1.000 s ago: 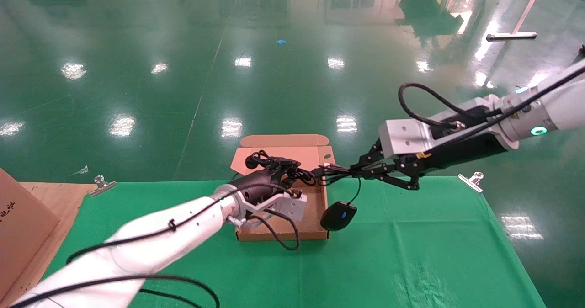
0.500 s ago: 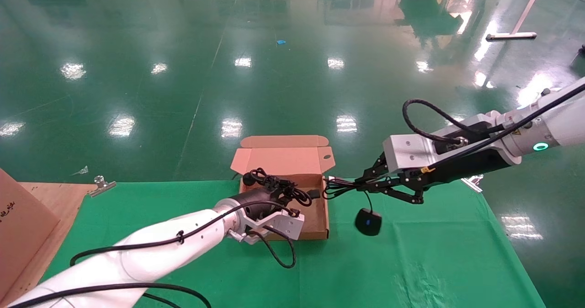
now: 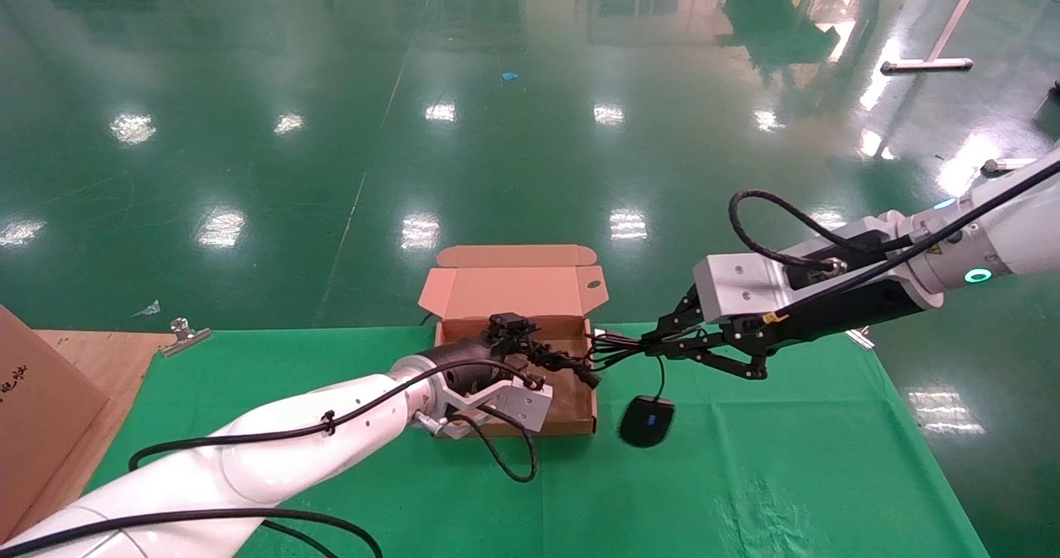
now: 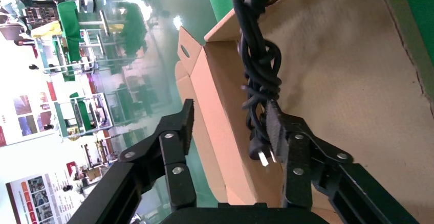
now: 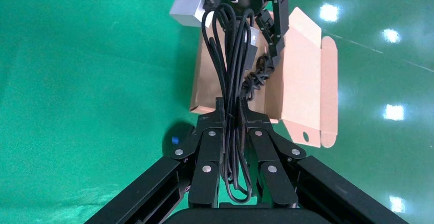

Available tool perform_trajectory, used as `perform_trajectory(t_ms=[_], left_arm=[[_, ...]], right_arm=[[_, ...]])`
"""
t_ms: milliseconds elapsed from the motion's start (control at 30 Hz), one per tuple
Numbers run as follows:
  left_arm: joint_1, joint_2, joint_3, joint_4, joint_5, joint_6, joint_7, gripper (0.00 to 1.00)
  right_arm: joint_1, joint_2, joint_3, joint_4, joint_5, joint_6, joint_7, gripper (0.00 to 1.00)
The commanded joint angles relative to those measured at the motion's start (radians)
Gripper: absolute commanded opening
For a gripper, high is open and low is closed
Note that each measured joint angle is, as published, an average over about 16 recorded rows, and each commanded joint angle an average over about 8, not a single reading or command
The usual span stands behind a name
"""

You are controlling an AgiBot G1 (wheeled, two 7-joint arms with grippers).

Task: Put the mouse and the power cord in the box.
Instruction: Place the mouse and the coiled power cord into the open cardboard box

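Note:
The box [image 3: 571, 425] sits open on the green cloth, lid [image 3: 513, 289] tipped back. My left gripper [image 3: 530, 347] hovers over it, open [image 4: 230, 116]. The power cord [image 4: 258, 65] hangs twisted against one finger and reaches down to the box floor [image 4: 348, 81], its plug prongs showing. It also shows as a dark bunch inside the box [image 3: 563, 361]. My right gripper [image 3: 642, 344] is just right of the box, shut [image 5: 230, 104] on the mouse's looped thin cable [image 5: 228, 45]. The mouse [image 3: 646, 420] dangles below it over the cloth, half hidden [image 5: 176, 139] in the right wrist view.
A large brown cardboard sheet [image 3: 41, 409] leans at the left by the bare wooden tabletop [image 3: 91, 351]. A binder clip [image 3: 184, 332] pins the green cloth [image 3: 745, 475] at the back left corner. Behind the table is shiny green floor.
The left gripper lowered the power cord into the box and opened. The right gripper kept hold of the cable bundle and dropped slightly; the mouse swung right, then back.

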Motion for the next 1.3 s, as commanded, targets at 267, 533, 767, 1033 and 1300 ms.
perform_trajectory(t_ms=[267, 533, 767, 1033, 1300], left_arm=[[-0.055, -0.009, 0.042, 0.035, -0.058, 0.110, -0.003, 1.00], [-0.164, -0.071, -0.010, 0.123, -0.189, 0.387, -0.031, 1.00], [-0.203, -0.218, -0.119, 0.143, -0.370, 0.686, -0.001, 1.00], [-0.217, -0.340, -0.215, 0.243, -0.524, 0.910, 0.030, 1.00], [-0.219, -0.358, -0.232, 0.339, -0.550, 0.963, 0.050, 1.00]], right_arm=[[0.000, -0.021, 0.003, 0.005, 0.004, 0.002, 0.009, 0.00], [0.009, -0.095, 0.012, 0.021, 0.017, 0.036, 0.034, 0.00], [-0.036, -0.156, 0.018, 0.096, 0.037, 0.112, 0.069, 0.00], [-0.187, -0.168, -0.027, 0.311, 0.079, 0.360, 0.144, 0.00], [-0.310, -0.170, -0.149, 0.440, 0.127, 0.565, 0.220, 0.34]])
